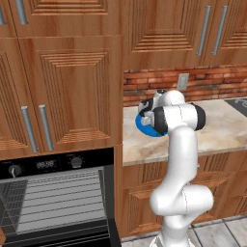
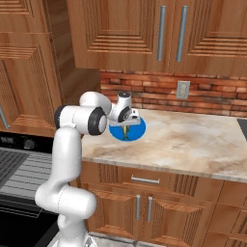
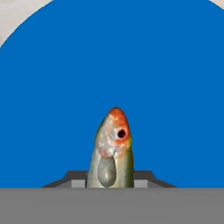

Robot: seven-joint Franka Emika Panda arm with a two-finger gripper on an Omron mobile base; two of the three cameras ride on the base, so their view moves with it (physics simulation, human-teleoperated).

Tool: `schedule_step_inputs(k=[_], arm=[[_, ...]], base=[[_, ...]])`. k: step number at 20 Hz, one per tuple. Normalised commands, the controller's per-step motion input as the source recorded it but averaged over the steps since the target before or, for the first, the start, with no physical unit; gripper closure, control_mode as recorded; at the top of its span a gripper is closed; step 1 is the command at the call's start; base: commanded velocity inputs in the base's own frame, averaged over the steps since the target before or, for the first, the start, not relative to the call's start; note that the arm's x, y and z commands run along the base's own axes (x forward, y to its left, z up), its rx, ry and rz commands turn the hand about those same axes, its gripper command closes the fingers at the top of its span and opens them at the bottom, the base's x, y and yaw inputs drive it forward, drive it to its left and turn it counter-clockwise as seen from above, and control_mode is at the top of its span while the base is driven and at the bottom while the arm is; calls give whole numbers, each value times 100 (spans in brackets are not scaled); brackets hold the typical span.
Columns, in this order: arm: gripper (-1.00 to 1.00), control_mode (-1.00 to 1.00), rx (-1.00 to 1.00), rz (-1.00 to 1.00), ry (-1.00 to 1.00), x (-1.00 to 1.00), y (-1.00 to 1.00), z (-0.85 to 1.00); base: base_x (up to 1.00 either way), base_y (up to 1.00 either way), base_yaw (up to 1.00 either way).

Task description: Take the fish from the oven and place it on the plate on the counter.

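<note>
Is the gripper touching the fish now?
Touching. In the hand view, the fish rises from between the fingertips of the gripper, head pointing toward the back wall.

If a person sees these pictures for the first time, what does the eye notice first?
First, the fish, lying flat between the end effector fingers, right above the bright blue plate. The plate lies on the beige counter under a brick wall. Left of the counter, the black oven stands open, showing grey racks.

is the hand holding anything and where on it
The hand holds the fish by its body behind the head, head pointing toward the back wall.
</note>
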Motion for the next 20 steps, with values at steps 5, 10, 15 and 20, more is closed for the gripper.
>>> schedule_step_inputs(k=[5, 10, 15, 20], arm=[[100, -100, 0, 0, 0, 1, 0, 0], [-100, -100, 0, 0, 0, 0, 0, 0], [-100, -100, 0, 0, 0, 0, 0, 0], [-100, -100, 0, 0, -2, -3, 0, 0]], base=[[0, 0, 0], [0, 0, 0], [0, 0, 0], [0, 0, 0]])
